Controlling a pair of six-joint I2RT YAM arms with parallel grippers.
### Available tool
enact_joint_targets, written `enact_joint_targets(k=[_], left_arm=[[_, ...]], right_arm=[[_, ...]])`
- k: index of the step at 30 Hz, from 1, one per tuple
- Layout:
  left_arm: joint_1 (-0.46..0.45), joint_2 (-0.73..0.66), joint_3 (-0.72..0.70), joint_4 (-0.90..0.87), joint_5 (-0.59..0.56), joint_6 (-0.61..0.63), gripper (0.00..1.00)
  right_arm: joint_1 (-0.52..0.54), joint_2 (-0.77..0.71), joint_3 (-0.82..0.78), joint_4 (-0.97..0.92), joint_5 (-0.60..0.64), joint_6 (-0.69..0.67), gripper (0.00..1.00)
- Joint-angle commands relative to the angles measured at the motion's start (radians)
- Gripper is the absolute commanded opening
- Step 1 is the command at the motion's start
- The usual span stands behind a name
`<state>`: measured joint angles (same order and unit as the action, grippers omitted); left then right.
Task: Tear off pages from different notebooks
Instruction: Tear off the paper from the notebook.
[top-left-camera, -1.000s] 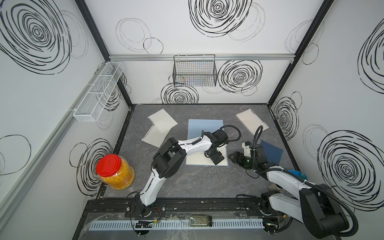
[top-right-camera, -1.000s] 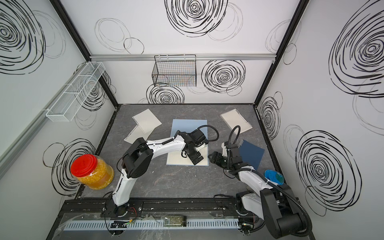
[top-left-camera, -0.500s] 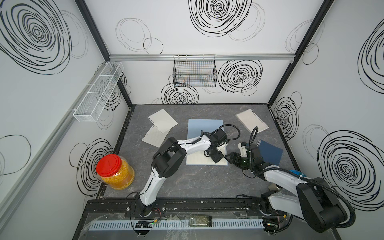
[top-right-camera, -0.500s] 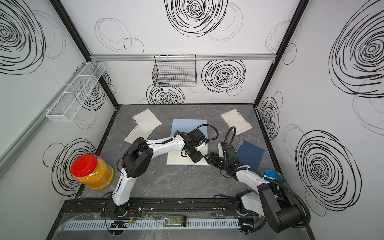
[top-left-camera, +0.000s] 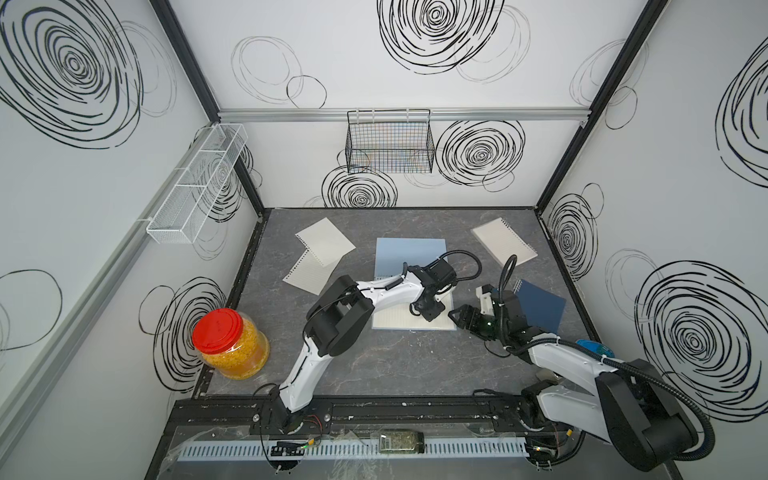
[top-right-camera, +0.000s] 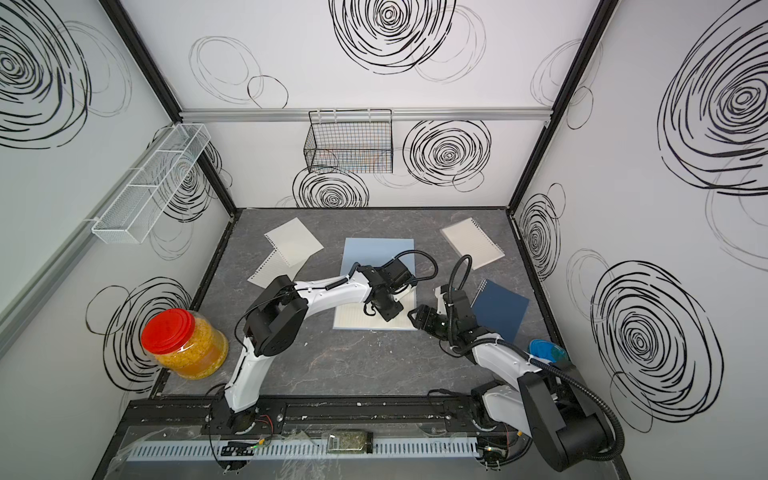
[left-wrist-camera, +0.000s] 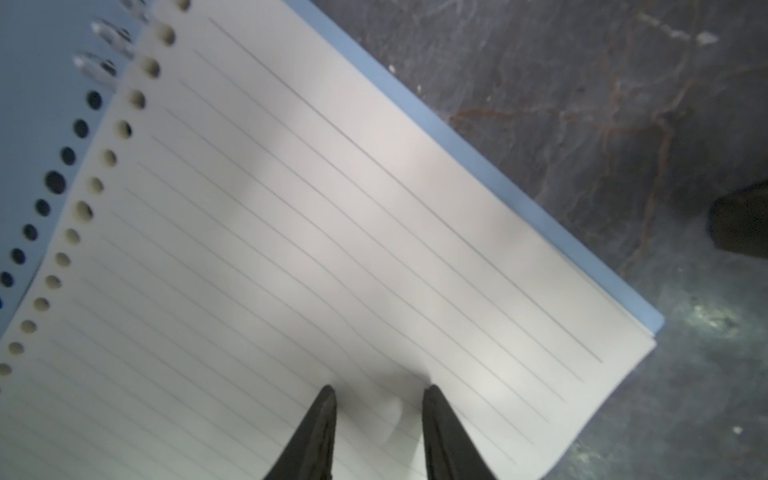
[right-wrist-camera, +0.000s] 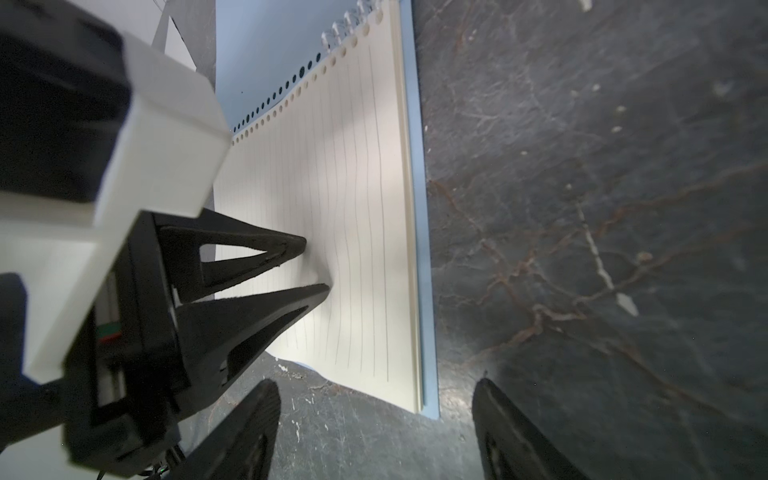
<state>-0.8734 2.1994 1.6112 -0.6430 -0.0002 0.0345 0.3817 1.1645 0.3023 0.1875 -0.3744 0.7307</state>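
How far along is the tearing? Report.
Done: two loose sheets lie far left. In hand: the left pincer bunches the open blue notebook's top page; the right pincer hovers open. Left: tearing it out; whether the shut navy notebook or clear-covered notebook needs one doesn't show.

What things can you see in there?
light-blue notebook: one, open, middle
navy notebook: one, shut, right of it
clear-covered notebook: one, cream, far right
loose pages: two, cream, overlapping, far left
jar: one, red lid, yellow filling, near left corner
wire basket: one, black, back wall
mesh shelf: one, white, left wall
table: one, grey marbled
left gripper: one, black, pressed on the open page, paper puckered between jaws
right gripper: one, black, open, above table beside that notebook
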Motion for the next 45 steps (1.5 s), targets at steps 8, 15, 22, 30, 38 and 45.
enact_joint_targets(k=[8, 15, 22, 30, 38, 45], left_arm=[[0.005, 0.171, -0.144, -0.094, -0.021, 0.004, 0.12], [0.011, 0.156, -0.163, -0.081, -0.022, 0.007, 0.05], [0.016, 0.149, -0.164, -0.077, -0.021, 0.007, 0.0], [0.015, 0.146, -0.17, -0.072, -0.015, 0.007, 0.0], [0.014, 0.144, -0.178, -0.069, -0.012, 0.008, 0.0], [0.014, 0.14, -0.184, -0.066, -0.006, 0.009, 0.0]], right_arm=[[0.011, -0.015, -0.029, 0.093, -0.053, 0.037, 0.72], [0.023, 0.013, -0.019, 0.133, -0.074, 0.047, 0.68], [0.035, 0.02, -0.016, 0.153, -0.079, 0.055, 0.64], [0.039, 0.021, -0.018, 0.15, -0.077, 0.056, 0.6], [0.04, 0.044, -0.02, 0.168, -0.078, 0.061, 0.6], [0.043, 0.061, -0.018, 0.183, -0.082, 0.065, 0.6]])
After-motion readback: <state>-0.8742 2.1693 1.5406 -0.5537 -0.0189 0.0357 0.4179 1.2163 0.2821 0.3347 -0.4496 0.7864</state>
